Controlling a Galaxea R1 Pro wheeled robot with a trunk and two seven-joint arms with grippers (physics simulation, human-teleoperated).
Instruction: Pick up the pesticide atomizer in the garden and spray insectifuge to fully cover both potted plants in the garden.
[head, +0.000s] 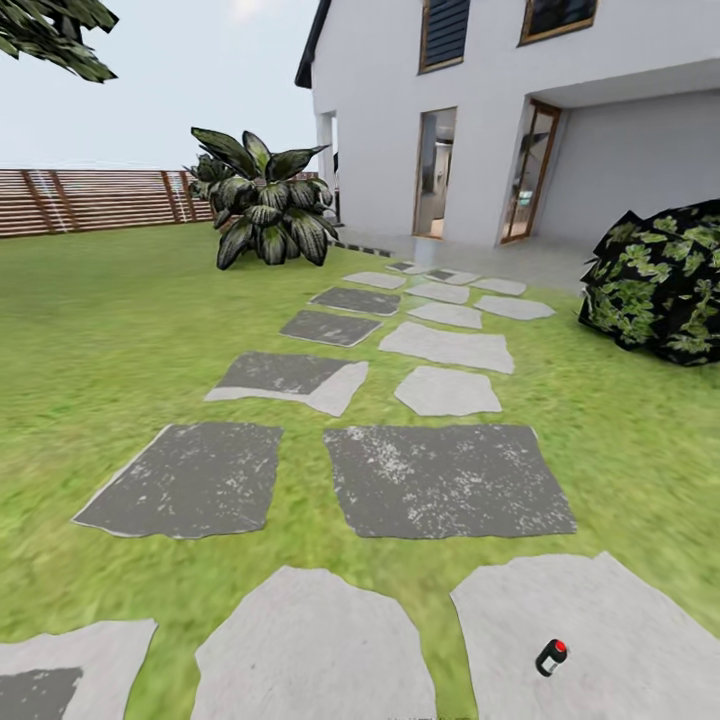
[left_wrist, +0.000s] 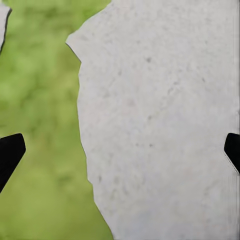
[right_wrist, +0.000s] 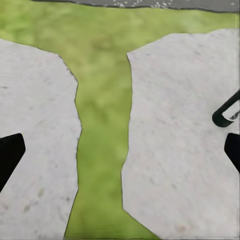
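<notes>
The atomizer (head: 551, 657) stands upright on a pale stone slab (head: 620, 640) at about 5 o'clock in the head view, near the lower edge. It shows a dark body and a red cap end. From there a path of grey and dark slabs (head: 448, 480) runs over the lawn (head: 110, 330) toward 12 o'clock, to the white house (head: 480, 110). A broad-leaved plant (head: 265, 205) stands at 11 o'clock by the slat fence (head: 90, 198), and a dark bush (head: 660, 285) sits at 3 o'clock.

In the left wrist view, the left tool (left_wrist: 120, 152) hangs over a pale slab (left_wrist: 165, 125) with grass (left_wrist: 40, 125) beside it. Its two black fingertips (left_wrist: 10, 152) sit far apart at the frame's edges, so it is released and holds nothing.

In the right wrist view, the right tool (right_wrist: 120, 152) hangs over a grass strip (right_wrist: 102, 130) between two pale slabs (right_wrist: 175, 140). Its fingertips (right_wrist: 10, 152) are likewise spread wide, with nothing held. A thin dark curved piece (right_wrist: 227, 112) shows at the frame edge just beside one fingertip; I cannot tell what it is, or whether it belongs to the atomizer.
</notes>
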